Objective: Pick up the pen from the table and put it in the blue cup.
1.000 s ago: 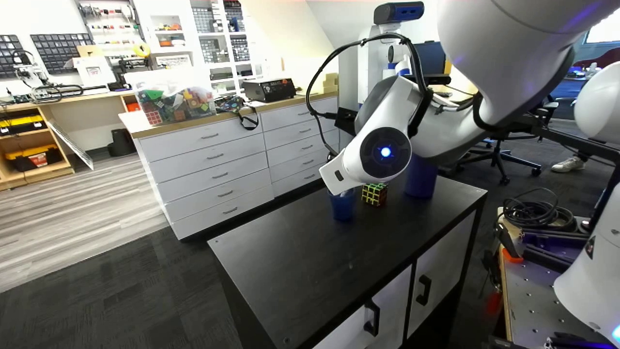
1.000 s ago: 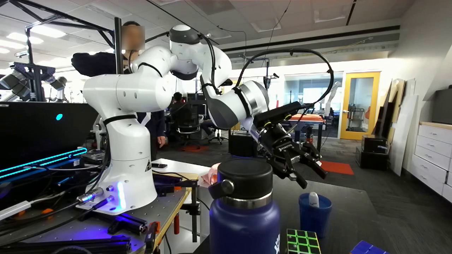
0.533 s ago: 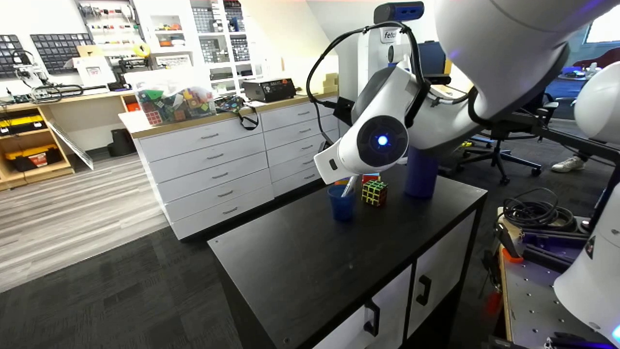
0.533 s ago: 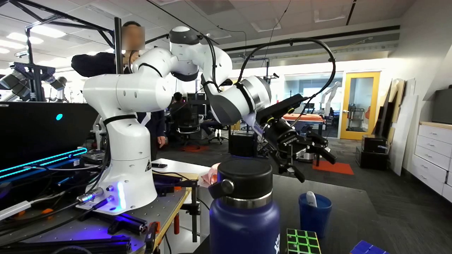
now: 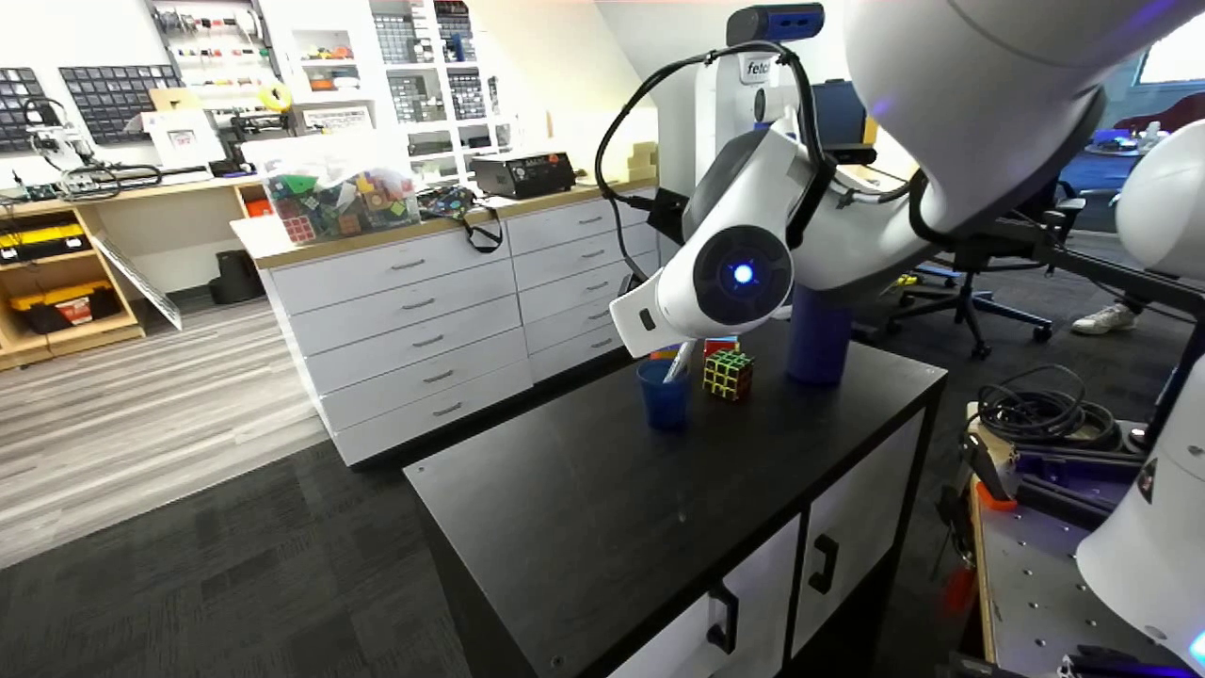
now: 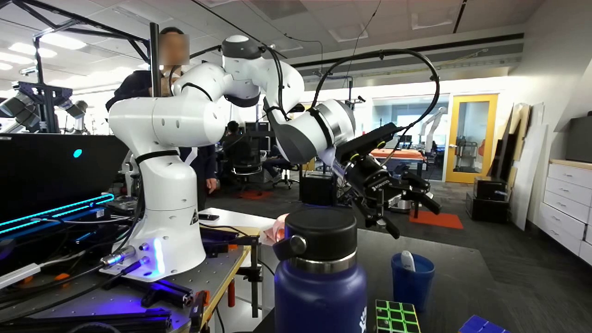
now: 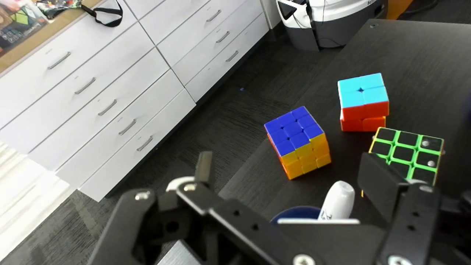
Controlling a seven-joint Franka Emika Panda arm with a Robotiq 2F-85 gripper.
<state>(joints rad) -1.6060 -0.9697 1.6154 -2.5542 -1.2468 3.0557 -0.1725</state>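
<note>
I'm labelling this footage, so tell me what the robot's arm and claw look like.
The arm is white and rounded, with grey joint covers, black straps and a looping black cable. A dark round cap carries a glowing blue-white light. The claw is black, with two jointed fingers and small white lettering.

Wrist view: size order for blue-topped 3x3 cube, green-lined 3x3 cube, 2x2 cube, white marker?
1. Blue-topped 3x3 cube and green-lined 3x3 cube: can't rank; a gripper finger partly hides the latter
2. 2x2 cube
3. White marker (visible part)
</note>
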